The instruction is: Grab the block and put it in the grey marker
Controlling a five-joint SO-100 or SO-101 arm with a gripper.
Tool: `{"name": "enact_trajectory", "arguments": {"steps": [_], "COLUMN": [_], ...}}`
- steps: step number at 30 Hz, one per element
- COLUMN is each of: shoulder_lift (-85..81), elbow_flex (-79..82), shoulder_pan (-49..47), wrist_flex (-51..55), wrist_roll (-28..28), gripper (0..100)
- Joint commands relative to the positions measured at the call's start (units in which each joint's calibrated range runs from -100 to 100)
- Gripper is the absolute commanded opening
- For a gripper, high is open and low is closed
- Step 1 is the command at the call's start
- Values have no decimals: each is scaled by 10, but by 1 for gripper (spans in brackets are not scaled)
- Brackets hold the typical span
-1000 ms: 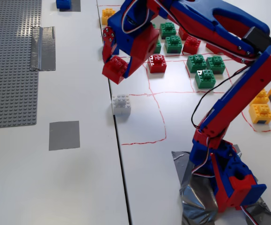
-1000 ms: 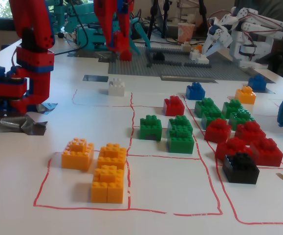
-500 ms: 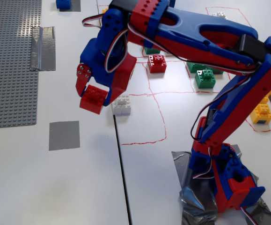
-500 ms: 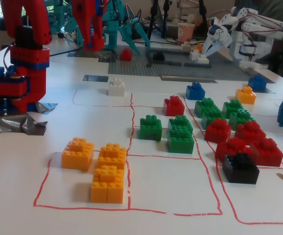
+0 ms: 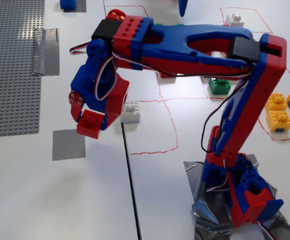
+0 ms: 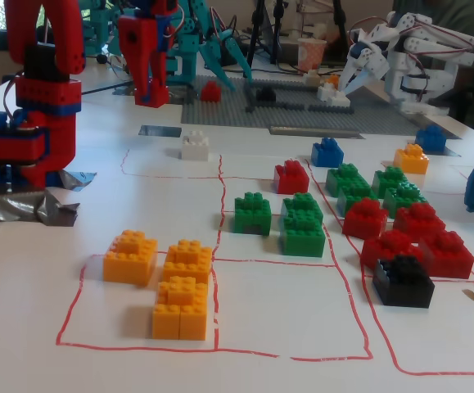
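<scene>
My gripper (image 5: 90,120) is shut on the block (image 5: 91,124), a small red studded brick held tilted above the table. In this fixed view the block hangs over the upper right corner of the grey marker (image 5: 68,144), a flat dark-grey square patch. The other fixed view has the gripper (image 6: 151,92) at the far left, above and slightly left of the grey marker (image 6: 159,131). There the red block merges with the red fingers.
A white-grey brick (image 5: 130,112) sits just right of the gripper. The large grey baseplate (image 5: 9,65) and a duct-tape strip (image 5: 46,45) lie to the left. Green (image 6: 253,213), red (image 6: 291,176) and orange bricks (image 6: 175,282) fill red-lined squares. The arm's base (image 5: 245,195) stands on crinkled tape.
The gripper has carried the red block left and down, from above the red-lined squares, past the white-grey brick, to the edge of the grey marker.
</scene>
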Motion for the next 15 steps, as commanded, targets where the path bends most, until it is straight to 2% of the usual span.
{"name": "enact_trajectory", "arguments": {"steps": [1, 15], "shoulder_lift": [1, 95], "elbow_flex": [-77, -154], "shoulder_pan": [-16, -42], "wrist_flex": [-12, -27], "wrist_roll": [-8, -33], "gripper": [0, 0]}}
